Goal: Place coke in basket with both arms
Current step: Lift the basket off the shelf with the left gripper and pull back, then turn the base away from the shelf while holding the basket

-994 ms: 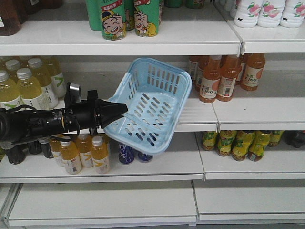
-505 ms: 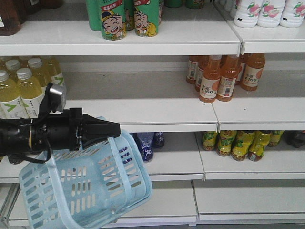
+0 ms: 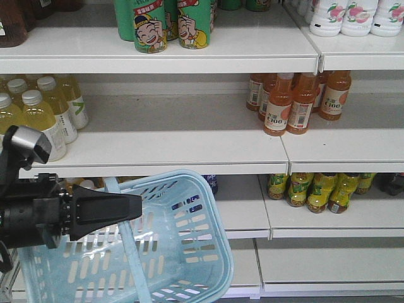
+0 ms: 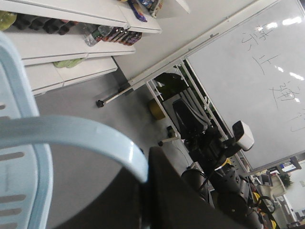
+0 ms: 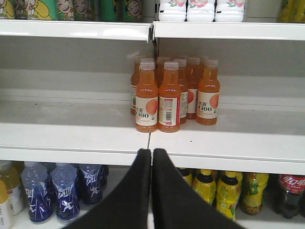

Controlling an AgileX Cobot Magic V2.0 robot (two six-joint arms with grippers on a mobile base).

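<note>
The left claw [image 3: 129, 205] is seen nearest in the front view, at 9 o'clock, with its tip aimed toward 3 o'clock. It is pinched on the flat bar handle [image 4: 71, 133] of the basket [image 3: 189, 224]. This is shown in the left wrist view, where the pale bar is seen curving into the black claw. The light blue basket is hung beneath the claw at 6 o'clock. It is tilted, with its open top turned toward the camera, and is held in front of the lower shelves. The right claw [image 5: 152, 156] is seen in its own wrist view at 6 o'clock, its two fingers pressed together. Beyond it, at 12 o'clock, a cluster of orange drink bottles [image 5: 169, 98] is stood on the white shelf tabletop [image 5: 71, 138]. Blue bottles [image 5: 64, 191] are ranged one level lower, at 8 o'clock.
</note>
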